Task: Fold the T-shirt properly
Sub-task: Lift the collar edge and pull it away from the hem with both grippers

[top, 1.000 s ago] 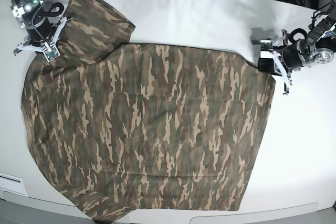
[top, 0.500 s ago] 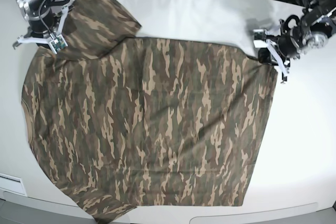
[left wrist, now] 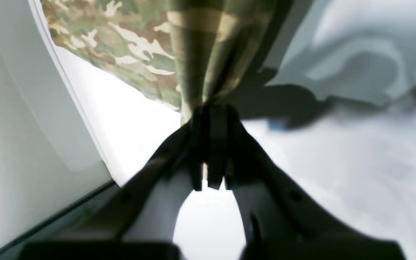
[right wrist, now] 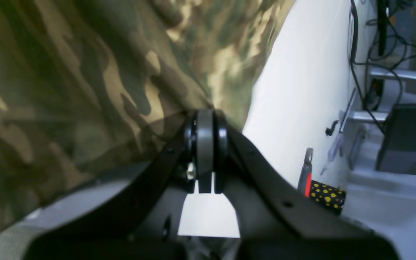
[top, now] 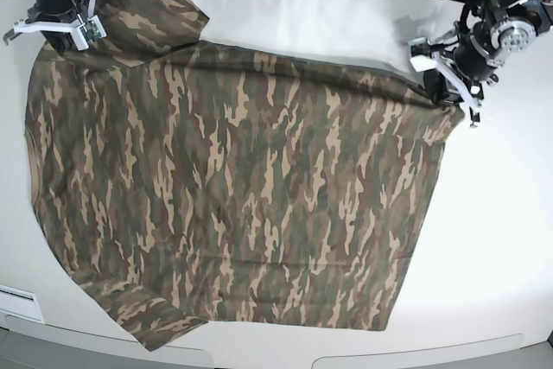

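We judged the folding barely begun: the T-shirt [top: 233,205] lay spread open, its far edge held up over the white bench [top: 510,239], with no fold made in its body yet, only one sleeve turned at the far left. Our left gripper [top: 453,92] was clamped on the far right corner of the cloth, our right gripper [top: 62,34] clamped on the far left shoulder. The camouflage cloth looked limp, thin and lightly rippled.

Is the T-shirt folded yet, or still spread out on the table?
Spread out. The T-shirt is one open sheet, its far edge lifted off the table, with no fold visible.
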